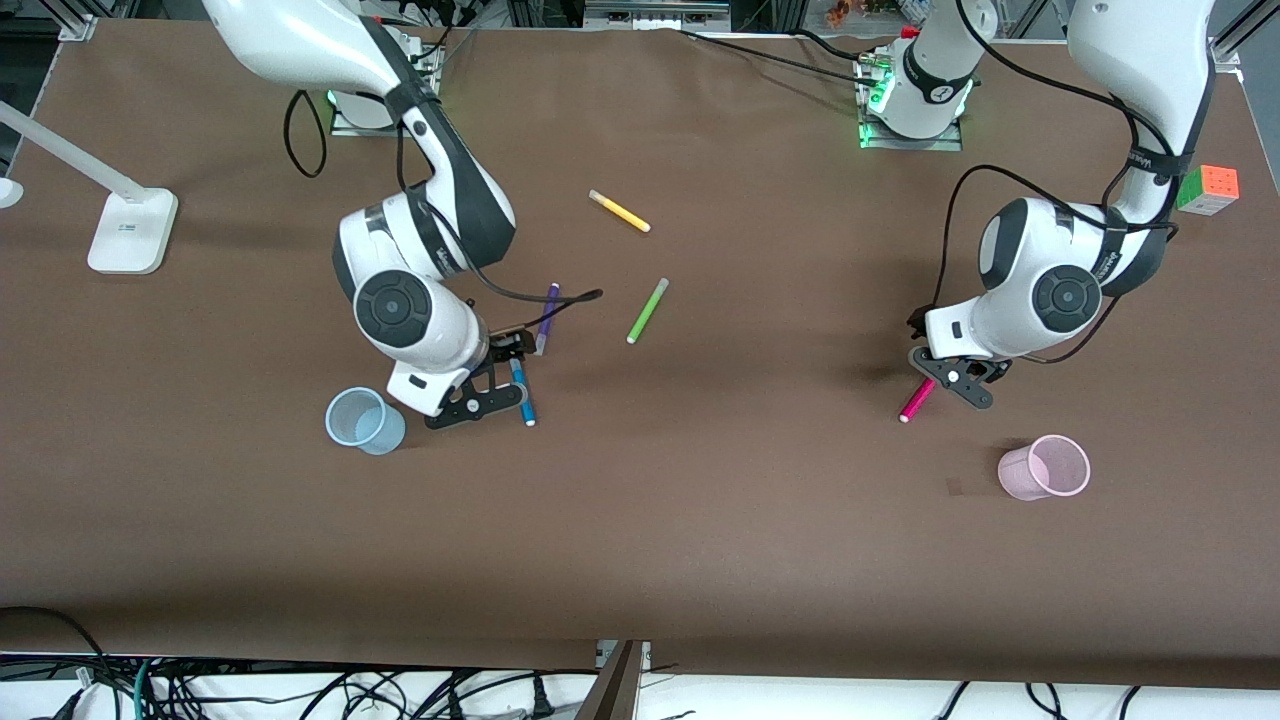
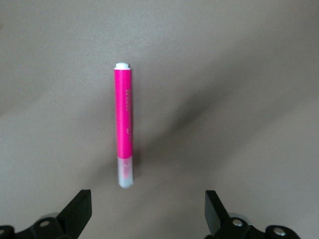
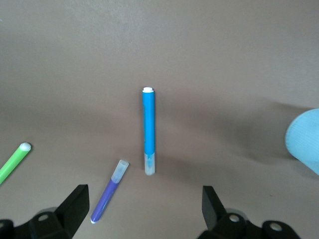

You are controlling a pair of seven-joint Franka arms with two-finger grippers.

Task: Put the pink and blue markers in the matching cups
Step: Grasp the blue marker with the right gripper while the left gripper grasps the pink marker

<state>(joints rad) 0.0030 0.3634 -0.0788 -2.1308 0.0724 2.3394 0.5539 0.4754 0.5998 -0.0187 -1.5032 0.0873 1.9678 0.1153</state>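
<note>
The left gripper (image 1: pixel 950 378) hangs released over the pink marker (image 1: pixel 916 400), which lies flat on the desk (image 1: pixel 700 520). At four o'clock from it, apart, stands the pink cup (image 1: pixel 1045 468), bare desk all round. The right gripper (image 1: pixel 487 392) hangs released over the blue marker (image 1: pixel 522 391); the purple pen (image 1: pixel 546 318) lies at one o'clock, the blue cup (image 1: pixel 364 421) close at eight o'clock.

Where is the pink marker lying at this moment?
The pink marker lies flat on the table toward the left arm's end, under the open left gripper, farther from the front camera than the pink cup.
</note>
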